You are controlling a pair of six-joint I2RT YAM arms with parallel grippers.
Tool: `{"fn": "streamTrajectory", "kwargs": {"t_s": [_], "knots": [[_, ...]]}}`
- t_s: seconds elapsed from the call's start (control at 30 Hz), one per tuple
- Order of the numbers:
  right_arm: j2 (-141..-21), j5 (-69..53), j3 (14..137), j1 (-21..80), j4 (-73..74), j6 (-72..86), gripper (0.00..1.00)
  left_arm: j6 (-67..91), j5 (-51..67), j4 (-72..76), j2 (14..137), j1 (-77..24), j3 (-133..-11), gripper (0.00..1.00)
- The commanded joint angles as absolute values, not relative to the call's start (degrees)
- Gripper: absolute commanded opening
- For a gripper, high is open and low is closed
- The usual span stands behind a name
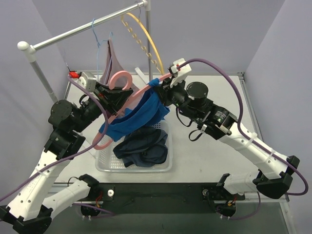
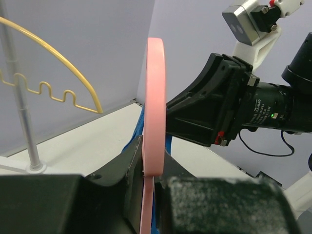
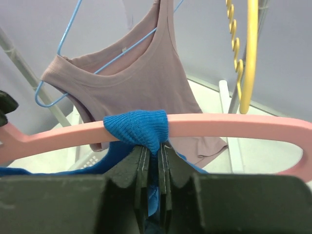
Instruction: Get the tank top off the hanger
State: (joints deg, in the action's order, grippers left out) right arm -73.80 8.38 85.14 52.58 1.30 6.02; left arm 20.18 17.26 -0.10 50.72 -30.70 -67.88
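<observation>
The pink hanger (image 3: 219, 126) and the blue tank top (image 1: 141, 114) are both plain; the mauve top (image 3: 141, 83), light-blue wire hanger (image 3: 66, 41) and yellow hanger (image 3: 251, 48) are unpatterned too.

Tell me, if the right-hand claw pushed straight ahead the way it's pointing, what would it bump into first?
The pink hanger, right in front of the right gripper, where the blue tank top it pinches wraps over it. Behind that, probably the brown tank top, though depth is unclear.

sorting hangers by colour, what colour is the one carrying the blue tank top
Pink hanger; clearest in the right wrist view.
</observation>
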Motion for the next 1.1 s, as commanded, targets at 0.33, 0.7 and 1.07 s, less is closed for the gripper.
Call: {"fn": "streamTrajectory", "kwargs": {"t_s": [0.33, 0.7, 1.07], "knots": [[-69.96, 16.52, 83.41, 48.7, -4.83, 6.95, 0.0, 12.57, 13.45, -3.95, 40.44, -30.67, -60.29, 0.0], [-68.64, 13.98, 81.48, 39.73, -0.53, 12.13, 0.0, 11.34, 13.09, -6.06, 36.39, -30.67, -61.43, 0.0], [-64.34, 1.78, 72.52, 38.76, -1.83, 18.62, 0.0, 15.9, 12.57, -0.88, 35.42, -30.67, -62.58, 0.0]]}}
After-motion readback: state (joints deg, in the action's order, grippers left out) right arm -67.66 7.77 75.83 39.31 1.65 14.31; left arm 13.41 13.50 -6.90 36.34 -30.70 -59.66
